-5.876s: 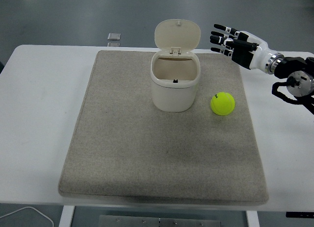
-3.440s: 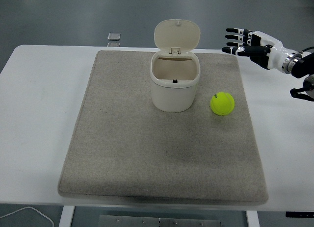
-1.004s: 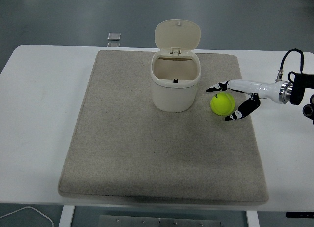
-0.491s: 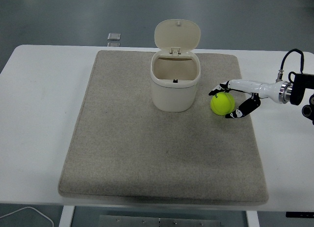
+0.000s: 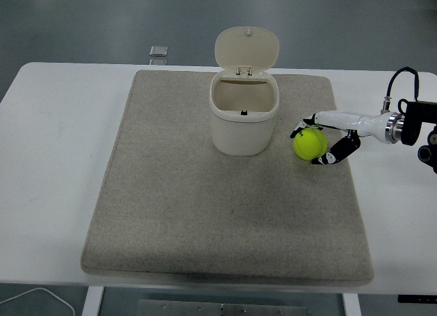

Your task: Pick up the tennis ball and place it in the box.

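A yellow-green tennis ball [image 5: 308, 145] lies on the grey mat [image 5: 205, 213], just right of the box. The box is a cream bin [image 5: 243, 125] with its flip lid [image 5: 246, 48] standing open at the back; I see nothing in the part of its inside that shows. My right hand [image 5: 315, 146] reaches in from the right at mat level. Its fingers [image 5: 301, 130] curl over the ball's top and far side, and the thumb [image 5: 332, 155] presses on its near right side. The ball still rests on the mat. My left arm is out of view.
A small grey object [image 5: 158, 51] sits past the white table's far edge, beyond the mat's far left corner. A white cable [image 5: 34, 293] loops below the table's near left edge.
My right hand came down from high at the far right to the ball. Over the last second its fingers and thumb have drawn in onto the ball. The ball has not moved.
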You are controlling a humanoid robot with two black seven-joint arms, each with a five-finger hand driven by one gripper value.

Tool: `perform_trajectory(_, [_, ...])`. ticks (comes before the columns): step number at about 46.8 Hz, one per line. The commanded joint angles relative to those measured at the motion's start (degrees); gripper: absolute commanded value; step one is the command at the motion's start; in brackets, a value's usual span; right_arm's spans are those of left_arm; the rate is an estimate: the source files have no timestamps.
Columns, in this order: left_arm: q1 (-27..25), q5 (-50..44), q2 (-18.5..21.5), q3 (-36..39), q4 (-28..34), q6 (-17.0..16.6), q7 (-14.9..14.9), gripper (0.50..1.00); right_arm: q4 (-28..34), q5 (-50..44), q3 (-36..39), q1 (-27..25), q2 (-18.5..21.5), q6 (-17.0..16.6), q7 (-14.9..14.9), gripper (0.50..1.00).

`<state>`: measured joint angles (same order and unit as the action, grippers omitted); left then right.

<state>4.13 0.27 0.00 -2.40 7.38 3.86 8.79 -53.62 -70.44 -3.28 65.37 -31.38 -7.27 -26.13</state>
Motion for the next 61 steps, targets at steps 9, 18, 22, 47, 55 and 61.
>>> perform_trajectory(9, [0.00, 0.08, 0.00, 0.02, 0.00, -0.08, 0.00, 0.992, -0.26, 1.09, 0.56, 2.22, -1.13, -0.90, -0.77, 0.537])
perform_trajectory(18, [0.00, 0.00, 0.00, 0.02, 0.00, 0.00, 0.00, 0.992, -0.61, 3.37, 2.05, 3.10, -2.89, -1.61, -1.91, 0.500])
perform_trajectory(22, [0.00, 0.00, 0.00, 0.02, 0.00, -0.08, 0.00, 0.992, -0.61, 5.56, 2.93, 3.36, -4.12, -2.48, -3.40, 0.500])
perform_trajectory(47, [0.00, 0.00, 0.00, 0.02, 0.00, -0.08, 0.00, 0.992, -11.33, 10.93, 3.45, 12.24, -9.05, -8.38, -5.08, 0.500])
perform_trajectory(55, [0.00, 0.00, 0.00, 0.02, 0.00, -0.08, 0.00, 0.992, -11.95, 10.85, 6.88, 12.33, -6.15, -9.17, -3.50, 0.500])
perform_trajectory(61, [0.00, 0.08, 0.00, 0.02, 0.00, -0.08, 0.00, 0.992, -11.69, 10.93, 8.29, 12.24, -3.16, -8.90, -1.04, 0.500])
